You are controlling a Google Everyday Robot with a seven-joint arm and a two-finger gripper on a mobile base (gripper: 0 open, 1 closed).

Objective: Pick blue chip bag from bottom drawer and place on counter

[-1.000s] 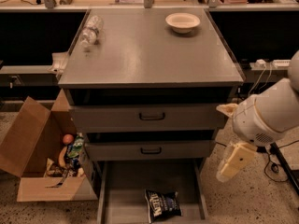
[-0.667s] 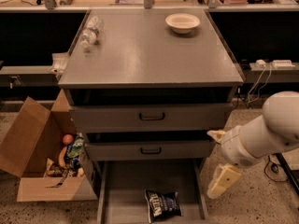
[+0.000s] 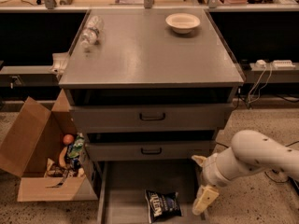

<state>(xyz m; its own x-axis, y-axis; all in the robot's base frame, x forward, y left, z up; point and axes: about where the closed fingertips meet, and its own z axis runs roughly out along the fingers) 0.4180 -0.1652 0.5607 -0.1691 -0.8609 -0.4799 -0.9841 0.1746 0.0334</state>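
The blue chip bag (image 3: 162,205) lies flat on the floor of the open bottom drawer (image 3: 124,185), near its front middle. My gripper (image 3: 200,183) is on a white arm coming in from the right. It hangs low over the drawer's right side, just right of the bag and not touching it. Its two cream fingers (image 3: 205,199) are spread apart and hold nothing. The grey counter (image 3: 149,55) is the cabinet top above.
A white bowl (image 3: 182,22) and a lying plastic bottle (image 3: 91,31) are on the counter. Two drawers with black handles (image 3: 152,117) are above the open one. An open cardboard box (image 3: 42,157) of groceries stands on the floor at left. Cables lie at right.
My arm has moved down and to the left, from beside the cabinet's right edge to low over the bottom drawer's right side. The bag has not moved.
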